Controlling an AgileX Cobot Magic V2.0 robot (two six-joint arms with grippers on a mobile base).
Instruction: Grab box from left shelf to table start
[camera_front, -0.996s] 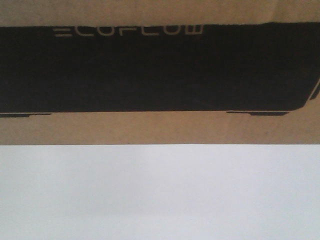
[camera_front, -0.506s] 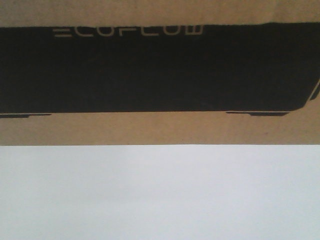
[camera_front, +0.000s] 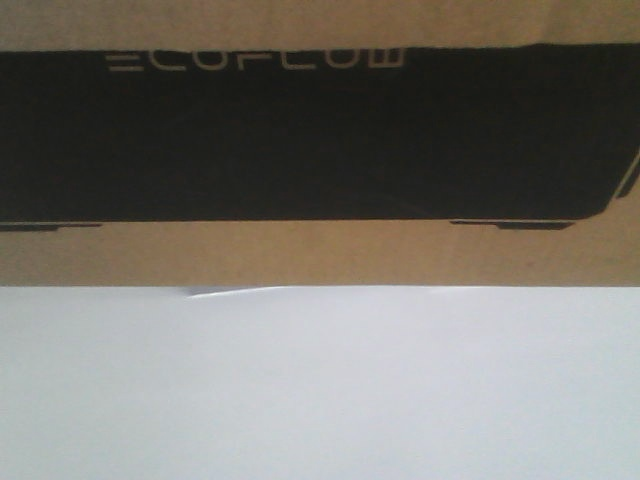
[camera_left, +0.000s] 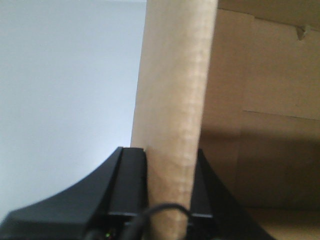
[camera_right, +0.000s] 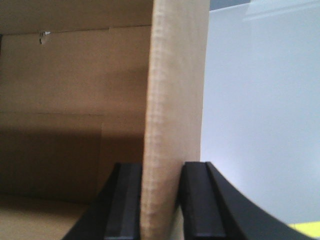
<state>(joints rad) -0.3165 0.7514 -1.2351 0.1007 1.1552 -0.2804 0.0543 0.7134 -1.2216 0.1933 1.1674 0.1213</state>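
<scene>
The box (camera_front: 320, 255) fills the upper half of the front view, brown cardboard with a wide black panel lettered "ECOFLOW". Its lower edge meets the white table (camera_front: 320, 390). In the left wrist view my left gripper (camera_left: 167, 150) is shut on an upright cardboard wall of the box (camera_left: 175, 90), one black finger on each side. The right wrist view shows my right gripper (camera_right: 161, 165) shut on another cardboard wall of the box (camera_right: 175, 85) in the same way. The shelf is out of view.
White tabletop (camera_left: 65, 85) lies beside the gripped wall in the left wrist view, and again (camera_right: 260, 110) in the right wrist view. A small yellow patch (camera_right: 305, 230) shows at the lower right corner there.
The box's lower edge has shifted up slightly in the front view. A thin bright sliver now shows along that edge, left of centre. Both grips look unchanged.
</scene>
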